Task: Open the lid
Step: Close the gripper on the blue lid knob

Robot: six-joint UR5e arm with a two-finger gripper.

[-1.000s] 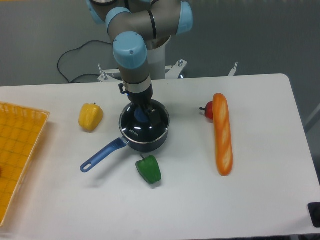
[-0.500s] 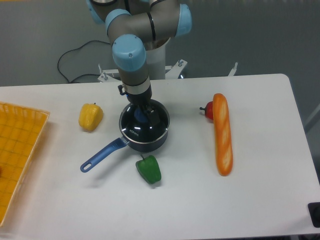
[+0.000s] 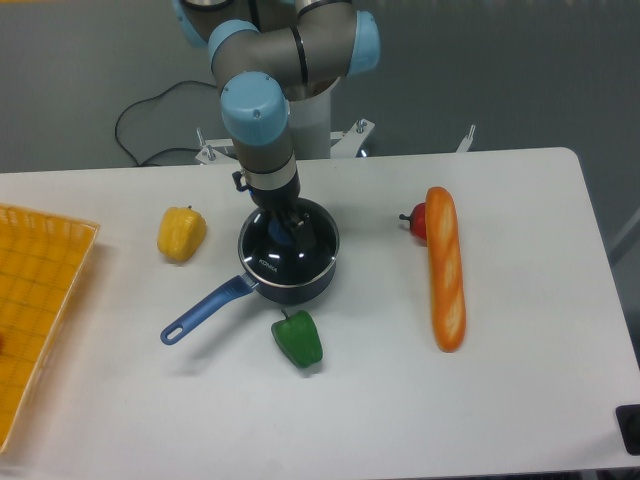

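Directly over the middle of the saucepan point(image 3: 288, 262), the gripper point(image 3: 294, 232) hangs straight down from the arm's wrist, its dark fingers reaching to the blue knob point(image 3: 291, 236) at the centre of the lid point(image 3: 290, 250); the fingers sit on either side of the knob, but from this high, front-on view I cannot tell whether they are clamped on it or only close around it. Below the gripper the lid lies flat and seated on the saucepan, its thin metal rim matching the pan's rim all round, so it is not yet off. Since the knob is right under the gripper, the coming move looks to be a grip and a straight lift upward, with no sideways reach needed. From the saucepan, its long blue handle point(image 3: 205, 309) runs toward the front left of the worktop point(image 3: 520, 400), a green pepper point(image 3: 298, 340) lies just in front, a yellow pepper point(image 3: 181, 233) sits to the left, and a baguette point(image 3: 446, 268) lies well to the right
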